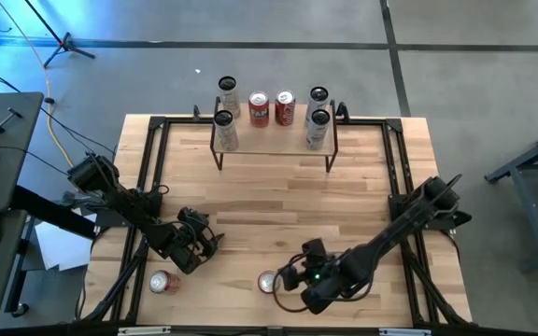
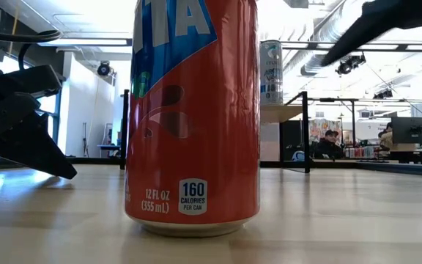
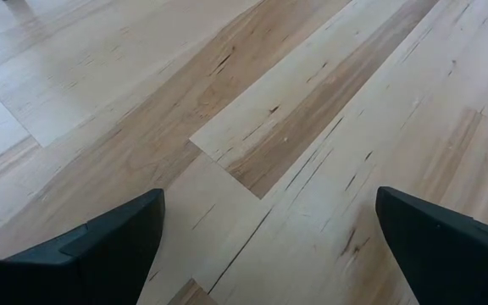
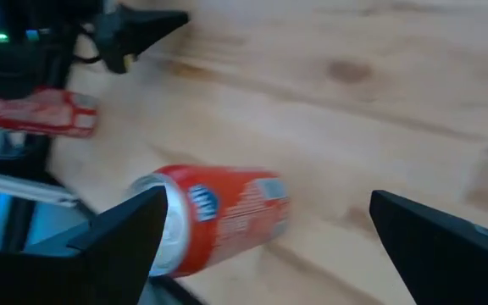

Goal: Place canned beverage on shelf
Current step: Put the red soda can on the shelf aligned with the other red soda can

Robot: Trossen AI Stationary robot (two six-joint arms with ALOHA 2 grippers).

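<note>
Two cans stand upright on the bare wooden table (image 1: 278,201) near the lower edge of the high view. One orange can (image 1: 267,282) sits at lower centre, and in the low view (image 2: 193,117) it fills the middle of the frame. A second red can (image 1: 163,282) stands at lower left.

The right gripper (image 1: 292,275) lies just right of the orange can, with its fingers spread wide and nothing between them. In the right wrist view the can (image 4: 219,219) shows between and beyond the two dark fingers (image 4: 108,233), untouched.

The left gripper (image 1: 208,241) hovers above and to the right of the red can. Its fingers (image 3: 113,237) are parted over plain wood and hold nothing.

The shelf (image 1: 274,138) stands at upper centre of the high view. Six cans rest on its light top board: two silver ones (image 1: 225,131) at each end and two red ones (image 1: 259,109) in the middle. Two of the silver cans (image 1: 228,93) stand at its back corners.
</note>
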